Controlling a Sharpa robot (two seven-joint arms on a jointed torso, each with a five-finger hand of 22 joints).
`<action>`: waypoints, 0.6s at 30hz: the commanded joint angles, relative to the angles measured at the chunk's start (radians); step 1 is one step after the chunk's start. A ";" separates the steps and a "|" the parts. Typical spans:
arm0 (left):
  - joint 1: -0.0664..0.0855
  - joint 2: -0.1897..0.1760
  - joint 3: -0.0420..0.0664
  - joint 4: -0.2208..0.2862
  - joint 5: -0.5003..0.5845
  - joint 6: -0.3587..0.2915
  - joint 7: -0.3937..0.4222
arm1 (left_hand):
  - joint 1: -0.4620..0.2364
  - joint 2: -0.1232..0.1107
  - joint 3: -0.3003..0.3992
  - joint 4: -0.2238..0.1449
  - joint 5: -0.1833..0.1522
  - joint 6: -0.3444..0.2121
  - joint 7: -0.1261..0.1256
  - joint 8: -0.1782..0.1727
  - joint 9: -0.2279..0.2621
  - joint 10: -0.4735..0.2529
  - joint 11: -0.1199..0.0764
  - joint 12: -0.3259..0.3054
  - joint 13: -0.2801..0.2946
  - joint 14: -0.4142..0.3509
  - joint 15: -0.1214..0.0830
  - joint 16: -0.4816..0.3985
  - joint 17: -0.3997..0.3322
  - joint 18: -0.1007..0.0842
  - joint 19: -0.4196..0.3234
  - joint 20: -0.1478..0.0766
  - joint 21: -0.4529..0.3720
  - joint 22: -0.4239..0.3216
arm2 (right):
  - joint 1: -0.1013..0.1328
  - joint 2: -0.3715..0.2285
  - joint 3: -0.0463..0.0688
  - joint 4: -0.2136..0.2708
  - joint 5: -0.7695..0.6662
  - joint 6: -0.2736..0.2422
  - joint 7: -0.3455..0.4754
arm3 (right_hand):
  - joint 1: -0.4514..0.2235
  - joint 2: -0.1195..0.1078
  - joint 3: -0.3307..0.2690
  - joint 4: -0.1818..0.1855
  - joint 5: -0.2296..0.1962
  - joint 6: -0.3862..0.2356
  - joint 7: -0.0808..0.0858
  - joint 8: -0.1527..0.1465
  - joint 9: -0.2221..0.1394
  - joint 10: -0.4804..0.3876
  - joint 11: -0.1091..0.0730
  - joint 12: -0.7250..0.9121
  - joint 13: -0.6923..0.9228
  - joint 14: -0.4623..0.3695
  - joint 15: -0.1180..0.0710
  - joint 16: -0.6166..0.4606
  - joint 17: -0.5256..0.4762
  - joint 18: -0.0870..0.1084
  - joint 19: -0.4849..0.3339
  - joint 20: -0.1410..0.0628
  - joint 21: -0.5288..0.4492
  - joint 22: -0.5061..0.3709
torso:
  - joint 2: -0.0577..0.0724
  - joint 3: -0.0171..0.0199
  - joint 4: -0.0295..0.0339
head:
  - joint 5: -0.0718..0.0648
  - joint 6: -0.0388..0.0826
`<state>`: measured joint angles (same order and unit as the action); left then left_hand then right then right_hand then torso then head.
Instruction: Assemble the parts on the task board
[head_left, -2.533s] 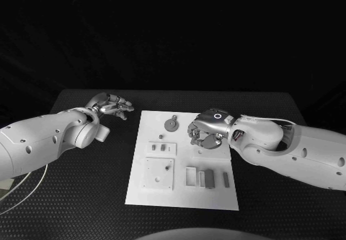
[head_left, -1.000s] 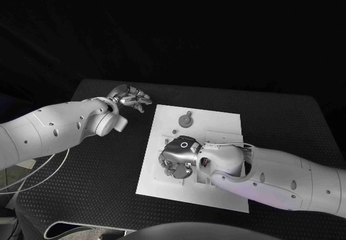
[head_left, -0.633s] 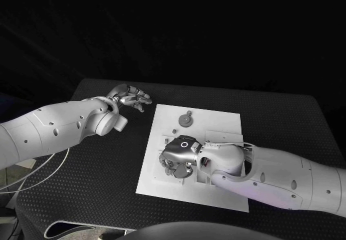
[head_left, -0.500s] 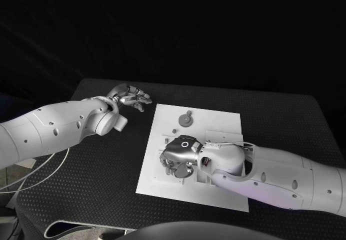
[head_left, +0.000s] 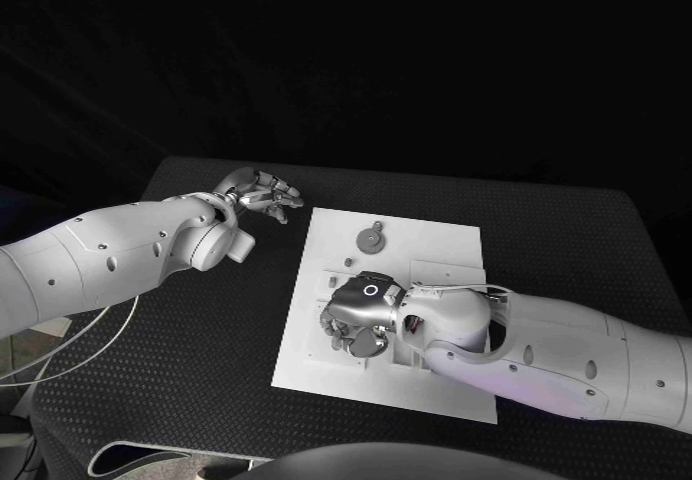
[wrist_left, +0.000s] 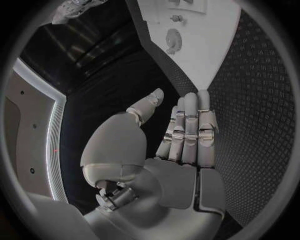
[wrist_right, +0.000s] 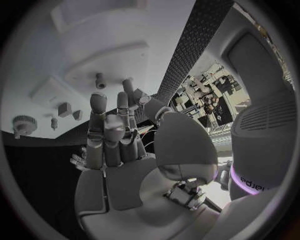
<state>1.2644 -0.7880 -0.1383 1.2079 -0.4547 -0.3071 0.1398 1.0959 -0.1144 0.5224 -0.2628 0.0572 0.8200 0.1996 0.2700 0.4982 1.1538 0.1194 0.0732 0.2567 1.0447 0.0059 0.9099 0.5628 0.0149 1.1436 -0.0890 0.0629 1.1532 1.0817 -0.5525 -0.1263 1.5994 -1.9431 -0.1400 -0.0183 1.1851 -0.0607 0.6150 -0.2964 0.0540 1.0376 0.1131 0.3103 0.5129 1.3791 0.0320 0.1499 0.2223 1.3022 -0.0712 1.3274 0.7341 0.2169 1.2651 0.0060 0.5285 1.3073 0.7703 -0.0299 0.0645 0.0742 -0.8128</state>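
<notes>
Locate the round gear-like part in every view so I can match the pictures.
Head view: round gear-like part on the task board's far end.
Left wrist view: on the board, beyond the left hand's fingers.
Right wrist view: at the circle's rim.
Shared landmark: the white board.

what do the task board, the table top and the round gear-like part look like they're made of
Task board: probably a smooth matte white plastic or painted plate; it looks flat and even, without glare.
Table: black, apparently rubbery or woven matting, given its fine regular dimple pattern.
Round gear-like part: grey, likely moulded or printed plastic with a dull surface; metal cannot be ruled out.
</notes>
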 joint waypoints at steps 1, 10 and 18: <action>0.001 0.002 0.001 0.002 -0.001 0.008 0.006 | -0.002 0.006 -0.004 0.004 -0.005 -0.007 -0.001 0.005 -0.001 -0.007 -0.002 -0.004 0.001 0.009 0.002 -0.006 0.001 0.020 0.004 -0.001 0.005 -0.001 | -0.003 -0.002 -0.004 -0.003 -0.008 0.033 0.002 | 0.022 0.021 0.000 0.005 0.006 0.005 0.000 0.007 0.001 0.015 -0.010 0.001 0.001 -0.014 -0.017 -0.001 -0.002 0.045 -0.003 -0.005 0.003 0.025 | 0.000 0.0003 0.0001 | -0.001 0.001; 0.001 0.002 0.001 0.001 -0.001 0.009 0.005 | -0.002 0.006 -0.004 0.004 -0.005 -0.007 -0.001 0.005 -0.001 -0.007 -0.002 -0.004 0.002 0.009 0.002 -0.006 0.001 0.020 0.004 -0.001 0.005 -0.002 | -0.003 -0.004 -0.005 0.000 -0.004 0.037 0.004 | 0.021 0.021 -0.001 0.005 0.006 0.005 0.000 0.007 0.002 0.016 -0.010 0.001 0.003 -0.015 -0.017 -0.002 -0.002 0.045 -0.004 -0.004 0.004 0.025 | 0.000 0.0001 0.0004 | 0.000 -0.001; 0.001 0.002 0.001 0.001 -0.001 0.008 0.006 | -0.002 0.006 -0.004 0.004 -0.005 -0.007 -0.001 0.005 -0.001 -0.007 -0.002 -0.004 0.002 0.009 0.002 -0.006 0.001 0.020 0.004 -0.001 0.005 -0.002 | -0.003 -0.004 -0.007 0.000 -0.003 0.041 0.006 | 0.021 0.021 -0.001 0.005 0.006 0.005 0.000 0.007 0.002 0.017 -0.010 0.001 0.004 -0.015 -0.017 -0.002 -0.002 0.045 -0.005 -0.004 0.005 0.025 | 0.000 -0.0003 0.0005 | 0.000 -0.002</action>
<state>1.2644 -0.7880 -0.1384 1.2074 -0.4547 -0.3071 0.1392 1.0959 -0.1144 0.5225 -0.2628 0.0572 0.8200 0.1996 0.2700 0.4983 1.1540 0.1193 0.0732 0.2574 1.0446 0.0060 0.9099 0.5626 0.0149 1.1436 -0.0890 0.0629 1.1533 1.0816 -0.5546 -0.1292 1.6034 -1.9401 -0.1336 -0.0119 1.2089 -0.0475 0.6152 -0.2961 0.0581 1.0335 0.1123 0.3136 0.5100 1.3793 0.0317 0.1558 0.2267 1.3021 -0.0712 1.3273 0.7333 0.2170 1.2650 0.0063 0.5285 1.3073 0.7707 -0.0298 0.0649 0.0742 -0.8142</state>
